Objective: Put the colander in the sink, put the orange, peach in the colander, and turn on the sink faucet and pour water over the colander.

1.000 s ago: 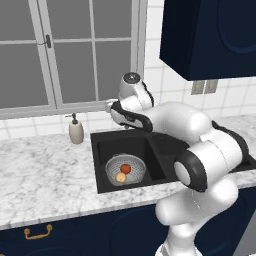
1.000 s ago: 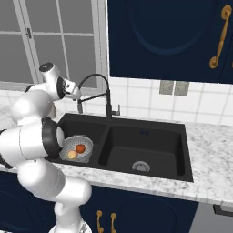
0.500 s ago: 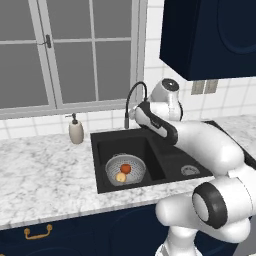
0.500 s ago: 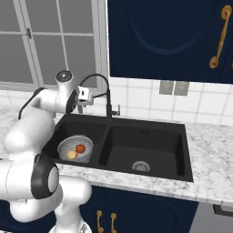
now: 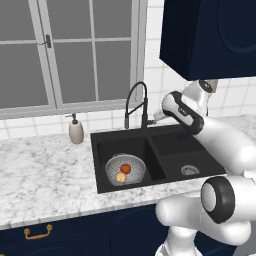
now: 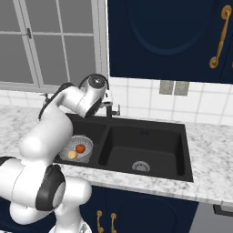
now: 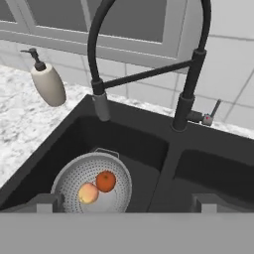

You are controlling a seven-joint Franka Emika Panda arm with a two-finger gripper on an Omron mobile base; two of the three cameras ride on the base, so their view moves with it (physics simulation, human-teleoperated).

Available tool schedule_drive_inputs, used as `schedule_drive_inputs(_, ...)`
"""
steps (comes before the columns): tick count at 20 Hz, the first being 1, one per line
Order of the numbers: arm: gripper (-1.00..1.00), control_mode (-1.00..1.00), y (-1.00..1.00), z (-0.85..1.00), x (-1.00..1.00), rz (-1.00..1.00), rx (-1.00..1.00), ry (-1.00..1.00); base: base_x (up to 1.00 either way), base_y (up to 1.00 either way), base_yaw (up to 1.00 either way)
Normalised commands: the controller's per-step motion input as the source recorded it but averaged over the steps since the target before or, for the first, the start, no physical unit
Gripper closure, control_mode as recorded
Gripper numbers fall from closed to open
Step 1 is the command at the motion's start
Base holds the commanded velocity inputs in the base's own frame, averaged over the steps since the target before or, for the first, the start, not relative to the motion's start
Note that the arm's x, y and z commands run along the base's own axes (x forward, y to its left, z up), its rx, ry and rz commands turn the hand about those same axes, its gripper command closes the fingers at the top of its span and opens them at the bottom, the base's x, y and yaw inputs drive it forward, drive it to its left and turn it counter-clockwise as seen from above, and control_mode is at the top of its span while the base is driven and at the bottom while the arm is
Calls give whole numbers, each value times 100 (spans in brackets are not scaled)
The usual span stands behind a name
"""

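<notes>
1. Sink [image 5: 170, 131] set into the counter [image 5: 45, 175], under the window [image 5: 75, 50].
2. Colander [image 5: 114, 166] sits in the sink's left basin.
3. Orange [image 5: 126, 169] and peach [image 5: 121, 177] lie in the colander, touching, peach nearer the front.
4. Sink faucet [image 5: 136, 102] stands behind the basins at the divider, spout out over the left basin.
5. Soap dispenser [image 5: 76, 130] on the counter, left of the sink, by the back wall.
6. Right basin's drain [image 6: 140, 166] is near the front.

The white arm rises, bends at the elbow and reaches forward at mid height. The gripper [image 7: 127, 201] points forward and tilted down, its jaws fully apart, holding nothing.
</notes>
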Motion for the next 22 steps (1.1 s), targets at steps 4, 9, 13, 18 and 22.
schedule_drive_inputs(4, -100, -100, -64, -10, 4, 15, 1, -17, 0, 0, 0)
schedule_drive_inputs(9, -100, -100, -43, -37, 6, 17, 0, -18, 0, 0, 0)
schedule_drive_inputs(13, -100, -100, -41, -47, 16, 15, 3, -16, 0, 0, 0)
schedule_drive_inputs(18, -100, -100, -46, -35, 26, 12, 14, -16, 0, 0, 0)
schedule_drive_inputs(22, -100, -100, -27, -28, 30, 5, 11, -12, 0, 0, 0)
